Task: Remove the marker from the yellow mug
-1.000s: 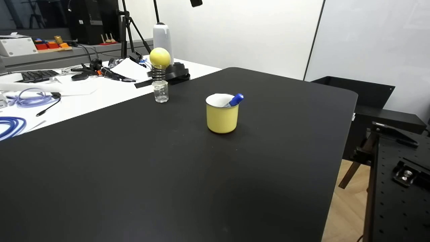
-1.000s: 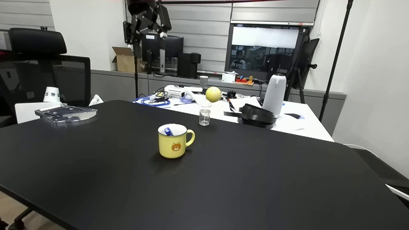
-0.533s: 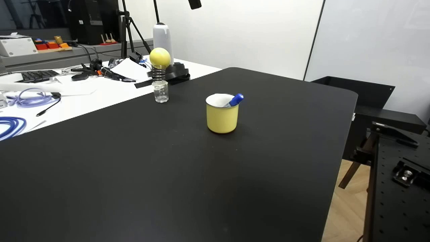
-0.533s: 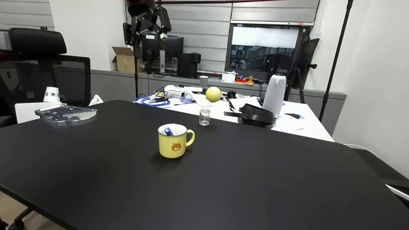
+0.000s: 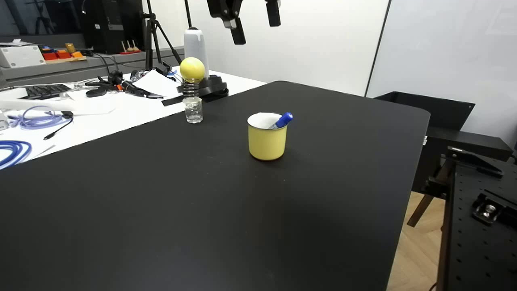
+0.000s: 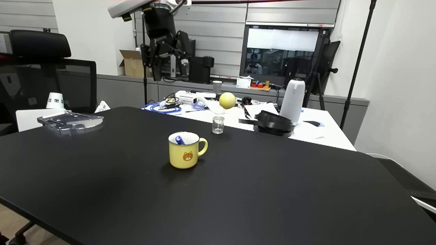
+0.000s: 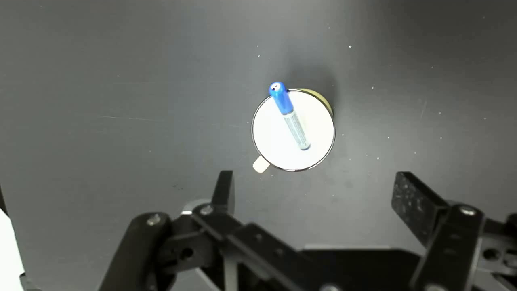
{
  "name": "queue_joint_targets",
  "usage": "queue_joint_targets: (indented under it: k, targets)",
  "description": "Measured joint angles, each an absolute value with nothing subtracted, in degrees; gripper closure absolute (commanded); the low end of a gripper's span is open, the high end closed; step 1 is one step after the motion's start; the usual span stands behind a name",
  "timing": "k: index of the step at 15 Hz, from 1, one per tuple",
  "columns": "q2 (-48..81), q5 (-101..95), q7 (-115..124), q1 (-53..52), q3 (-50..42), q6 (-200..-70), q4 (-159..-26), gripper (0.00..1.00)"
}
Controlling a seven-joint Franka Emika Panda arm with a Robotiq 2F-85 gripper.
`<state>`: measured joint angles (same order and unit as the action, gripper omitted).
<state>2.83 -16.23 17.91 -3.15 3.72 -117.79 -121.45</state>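
Evidently, the marker is inside the yellow mug. It stands aslant: in the wrist view its pale end lies within the white inside, while its blue end crosses the rim and juts past it, apparently propped there by the mug's wall. That lean is judged useful, since it leaves the blue end proud of the mug as the natural place to take hold. The mug is upright on the table, its handle to one side and well apart from the blue end, so the handle should not obstruct a grasp. The gripper hangs well above the table, jaws spread wide, holding nothing. Its fingers point downward at a slight slant, below the arm, which enters from the top of an exterior view. In the wrist view the mug shows beyond the fingertips, not between them. The line from finger to finger runs roughly crosswise to the marker's length, which suggests a pinch across its width. Stage, as judged: approach, with removal not yet begun. The next move probably calls for descent and alignment over the blue end. Principal hazard: a spread finger striking the rim and shifting the mug.
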Motion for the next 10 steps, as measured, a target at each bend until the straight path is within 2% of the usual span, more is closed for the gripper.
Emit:
queue_joint_targets:
  k: [5,10]
  targets:
    - [5.1,-8.1,5.6,-1.3,2.0,-126.8,-126.4,0.0]
    - [6.6,-4.4,-7.3,1.1,0.6,-128.5,-129.8,0.0]
